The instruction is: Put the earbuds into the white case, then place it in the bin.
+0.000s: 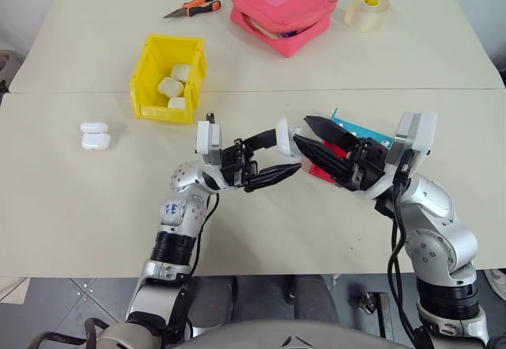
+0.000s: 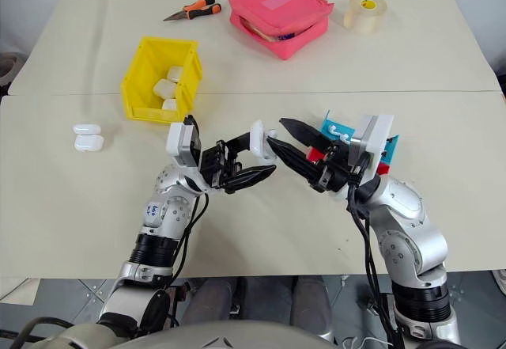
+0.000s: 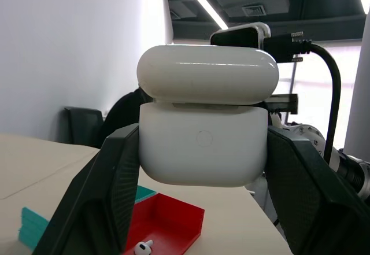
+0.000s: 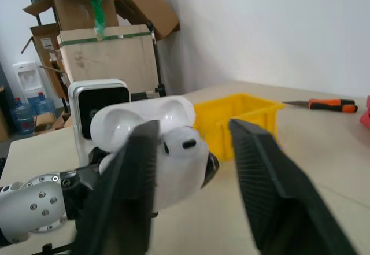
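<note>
- The left gripper (image 1: 278, 159) is clamped on the white case (image 3: 203, 133), held above the table (image 1: 95, 222) with its lid raised.
- The right gripper (image 1: 312, 137), fingers apart, sits just beside the case.
- The yellow bin (image 1: 150, 66) holds other cases.
- An earbud (image 3: 143, 247) lies in the red tray (image 3: 167, 223).

1. My right gripper (image 1: 310, 137) and forearm hide most of the red-and-blue tray (image 1: 360, 134); I see only a blue corner and a red strip.
2. In the left wrist view the white case (image 3: 202, 133) blocks the space behind it, and the one earbud (image 3: 142, 247) in the tray is cut by the frame's lower edge.
3. The right finger (image 4: 277, 209) near the lens is blurred.
4. Inside the bin (image 1: 150, 68) I see white cases, but the near wall hides part of the floor.
5. The pink pouch's (image 1: 281, 10) contents are too small to make out.
</note>
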`<act>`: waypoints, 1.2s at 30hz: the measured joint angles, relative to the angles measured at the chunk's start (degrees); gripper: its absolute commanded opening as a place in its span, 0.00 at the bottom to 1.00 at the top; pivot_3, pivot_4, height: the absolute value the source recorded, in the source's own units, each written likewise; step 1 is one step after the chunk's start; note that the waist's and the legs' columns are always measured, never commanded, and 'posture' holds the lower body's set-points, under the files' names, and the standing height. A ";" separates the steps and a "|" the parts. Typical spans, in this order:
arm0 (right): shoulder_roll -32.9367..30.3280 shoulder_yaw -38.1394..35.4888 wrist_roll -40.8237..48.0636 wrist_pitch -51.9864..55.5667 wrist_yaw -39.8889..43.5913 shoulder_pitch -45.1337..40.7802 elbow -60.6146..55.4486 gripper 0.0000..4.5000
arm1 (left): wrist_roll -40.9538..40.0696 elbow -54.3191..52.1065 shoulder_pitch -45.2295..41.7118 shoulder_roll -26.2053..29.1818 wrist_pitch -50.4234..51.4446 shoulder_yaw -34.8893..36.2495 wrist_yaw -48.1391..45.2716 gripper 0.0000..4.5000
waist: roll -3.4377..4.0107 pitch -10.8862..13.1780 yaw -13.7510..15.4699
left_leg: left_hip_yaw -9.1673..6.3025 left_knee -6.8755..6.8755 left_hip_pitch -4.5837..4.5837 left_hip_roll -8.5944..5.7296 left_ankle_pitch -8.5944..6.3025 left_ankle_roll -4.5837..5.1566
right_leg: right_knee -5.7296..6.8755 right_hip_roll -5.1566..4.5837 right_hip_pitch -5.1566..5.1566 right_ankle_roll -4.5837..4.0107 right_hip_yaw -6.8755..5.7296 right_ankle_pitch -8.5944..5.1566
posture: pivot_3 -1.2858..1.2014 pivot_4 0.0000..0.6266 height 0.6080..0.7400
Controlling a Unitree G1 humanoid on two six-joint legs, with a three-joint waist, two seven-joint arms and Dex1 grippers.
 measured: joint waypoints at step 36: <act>-27.05 -28.62 -11.29 -6.40 21.52 24.87 13.25 0.99 | -2.15 -3.39 4.42 9.95 -0.78 2.06 -11.67 0.62 | 0.00 0.00 -0.05 | 0.14 -0.02 0.09 0.07 -0.02 0.05 | -0.06 0.01 0.10 0.01 0.07 0.01 | 0.52 0.24 1.00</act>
